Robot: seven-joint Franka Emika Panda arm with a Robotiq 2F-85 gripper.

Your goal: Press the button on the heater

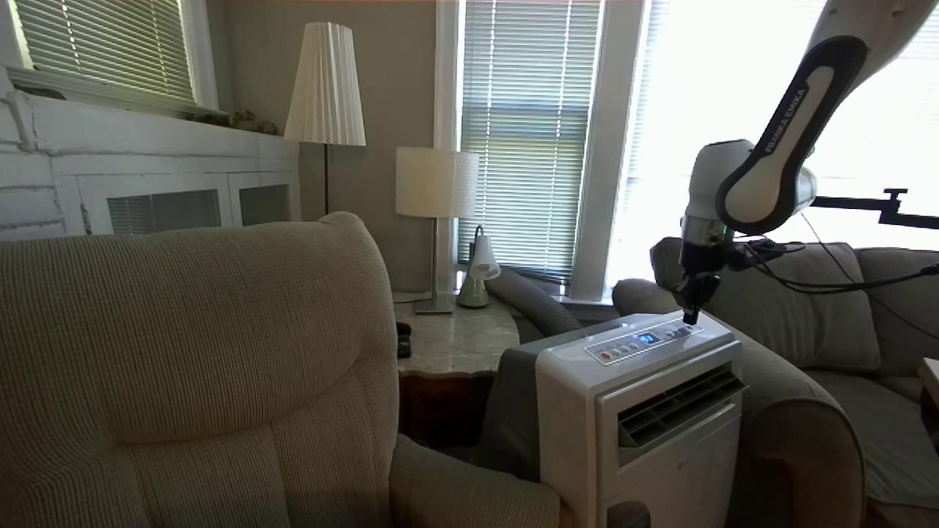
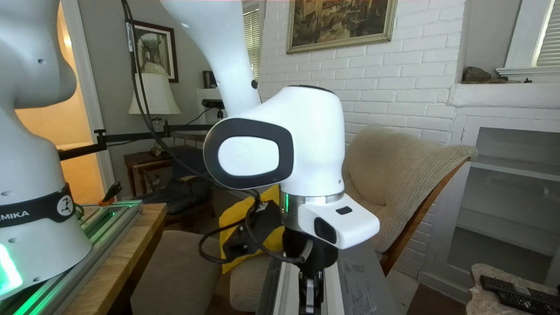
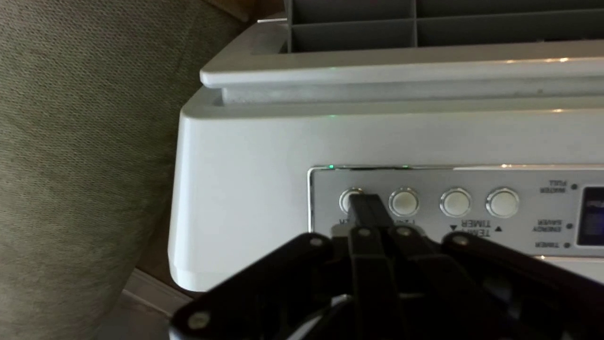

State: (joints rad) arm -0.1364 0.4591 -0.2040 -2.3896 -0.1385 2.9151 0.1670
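The jaws are pressed together and point down at the heater (image 1: pixel 660 458), a white, boxy upright appliance directly below them. In the wrist view their tip overlaps the end button (image 3: pixel 348 200) of the control panel (image 3: pixel 528 205) and hides part of it; whether tip and button touch, I cannot tell. To the right of the tip run three more pale buttons (image 3: pixel 456 202), the nearest just beside it, and farther along sits the display (image 3: pixel 593 215), which glows blue in an exterior view. The panel's lettering stands upside down in the wrist view. Above the tip there is the heater's slatted grille (image 3: pixel 354 35); to the left of the jaws, past the heater's edge, lies the grey fabric of a sofa arm (image 3: pixel 89 141).

In an exterior view the sofa (image 1: pixel 799 330) spreads behind and to the right of the jaws, while the beige armchair (image 1: pixel 220 367) stands well apart from them to the left, nearer the camera. A tall pleated lamp (image 1: pixel 325 84) stands farther back on that side. The robot arm (image 2: pixel 313 144) rises above the jaws in both exterior views.
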